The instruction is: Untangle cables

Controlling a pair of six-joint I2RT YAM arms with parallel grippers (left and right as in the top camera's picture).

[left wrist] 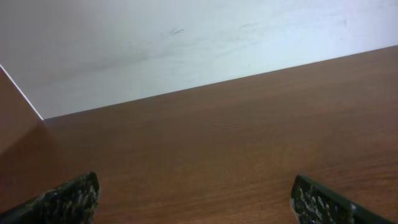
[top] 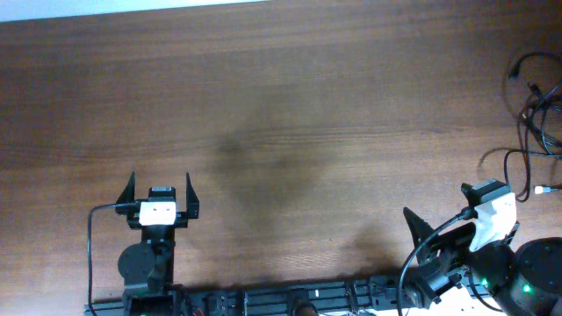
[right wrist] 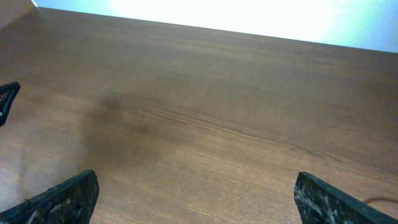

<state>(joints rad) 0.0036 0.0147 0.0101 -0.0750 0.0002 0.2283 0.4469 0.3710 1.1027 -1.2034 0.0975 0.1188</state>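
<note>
The cables are thin black cords lying in a loose tangle of loops at the table's far right edge, partly cut off by the frame. One white plug tip lies at the tangle's near end. My right gripper is open and empty, to the left of and nearer than the cables, apart from them. Its wrist view shows only bare wood between the fingers. My left gripper is open and empty at the near left, and its wrist view also shows bare wood.
The brown wooden table spans the whole view. Its far edge meets a white wall. The arm bases and their thicker black cables run along the near edge.
</note>
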